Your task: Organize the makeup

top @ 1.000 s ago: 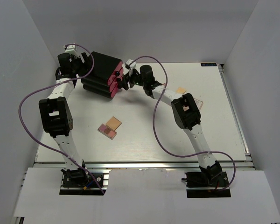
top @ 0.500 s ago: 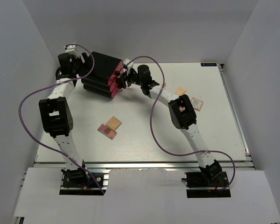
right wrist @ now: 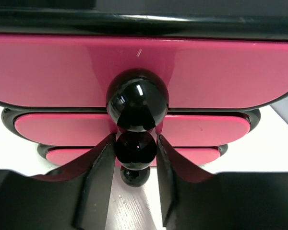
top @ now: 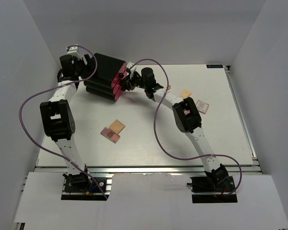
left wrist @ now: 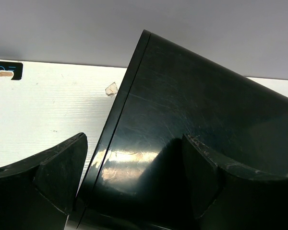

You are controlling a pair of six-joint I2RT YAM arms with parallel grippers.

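The makeup lies loose on the white table (top: pixel 221 143), none of it in either gripper. A tan palette (top: pixel 117 126) and a pink palette (top: pixel 109 134) sit touching near the middle. Well apart from them on the right are a tan compact (top: pixel 186 93) and, just beside it toward the edge, a square palette (top: pixel 202 106). At the back left stands the black box (top: pixel 103 74), its pink drawer fronts turned toward the right arm. The right gripper (top: pixel 126 81) is up against that front. In its wrist view the jaws are narrow and closed on the middle knob (right wrist: pixel 135 147), with one of the fingers (right wrist: pixel 98 184) on each side of it and no gap visible between pad and ball. The larger top knob (right wrist: pixel 137 105) sits just above on the top drawer (right wrist: pixel 48 72), and the bottom knob (right wrist: pixel 134 176) peeks out below, between the fingers. The left gripper (top: pixel 80 66) is at the box's rear. From its wrist camera the jaws stand wide, and the box's glossy, scratched top face (left wrist: pixel 197 110) fills the space between and beyond them. Its near edge runs down close to the left-hand finger (left wrist: pixel 53 175), but whether either finger actually touches the box cannot be told. The left gripper holds nothing.
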